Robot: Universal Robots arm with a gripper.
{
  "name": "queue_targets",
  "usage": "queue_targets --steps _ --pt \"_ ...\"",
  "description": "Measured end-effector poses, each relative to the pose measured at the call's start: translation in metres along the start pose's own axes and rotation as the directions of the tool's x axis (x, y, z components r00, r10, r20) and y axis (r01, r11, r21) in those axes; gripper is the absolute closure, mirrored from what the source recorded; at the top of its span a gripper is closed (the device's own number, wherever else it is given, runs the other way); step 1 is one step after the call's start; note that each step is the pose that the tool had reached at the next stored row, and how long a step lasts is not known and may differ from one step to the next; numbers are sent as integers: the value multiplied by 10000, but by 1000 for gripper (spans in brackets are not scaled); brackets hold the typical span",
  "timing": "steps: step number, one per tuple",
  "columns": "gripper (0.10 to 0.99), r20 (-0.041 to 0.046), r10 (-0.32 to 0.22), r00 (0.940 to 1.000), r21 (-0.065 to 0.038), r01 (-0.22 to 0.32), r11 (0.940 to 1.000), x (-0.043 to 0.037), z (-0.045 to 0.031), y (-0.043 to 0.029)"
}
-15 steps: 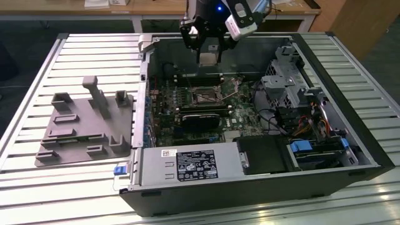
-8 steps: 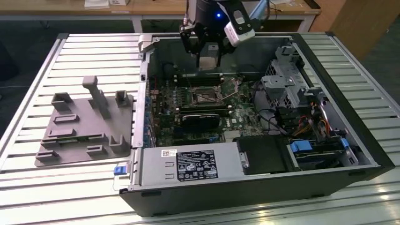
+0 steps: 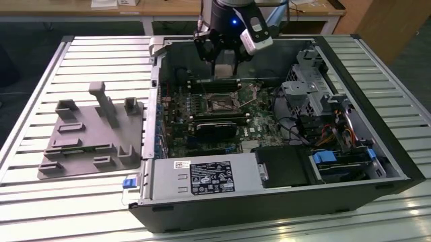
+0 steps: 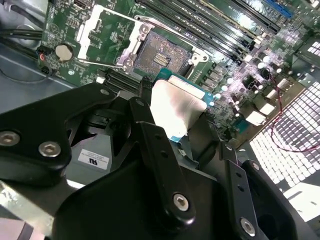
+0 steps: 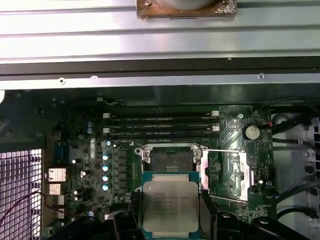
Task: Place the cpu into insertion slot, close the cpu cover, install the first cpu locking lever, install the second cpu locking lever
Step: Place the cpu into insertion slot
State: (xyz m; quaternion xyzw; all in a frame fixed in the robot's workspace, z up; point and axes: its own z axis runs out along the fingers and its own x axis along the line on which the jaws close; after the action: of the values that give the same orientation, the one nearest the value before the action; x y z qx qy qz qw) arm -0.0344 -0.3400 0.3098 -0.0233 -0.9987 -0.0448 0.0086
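One cpu, edges held by the pincer, hangs near the insertion slot.

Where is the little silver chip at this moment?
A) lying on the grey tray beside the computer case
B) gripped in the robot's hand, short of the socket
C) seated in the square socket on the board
B: in the first wrist view the cpu is clamped in the hand, and the insertion slot just beyond it is empty.

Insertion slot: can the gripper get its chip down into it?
Probably yes: the cpu cover lies swung open beside the insertion slot, leaving it bare, and the gripper holds the cpu close by.
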Motion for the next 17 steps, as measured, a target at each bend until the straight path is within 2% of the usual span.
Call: queue_targets --steps 5,8,12,17 --pt "549 49 556 9984 -11 -556 9985 -1 61 -6" --pt "549 96 1089 9940 -26 -1089 9940 -2 91 -8" --pt "549 158 1802 9835 -50 -1802 9836 -2 129 -12" --pt "549 233 2686 9630 -84 -2685 9633 -4 179 -16"
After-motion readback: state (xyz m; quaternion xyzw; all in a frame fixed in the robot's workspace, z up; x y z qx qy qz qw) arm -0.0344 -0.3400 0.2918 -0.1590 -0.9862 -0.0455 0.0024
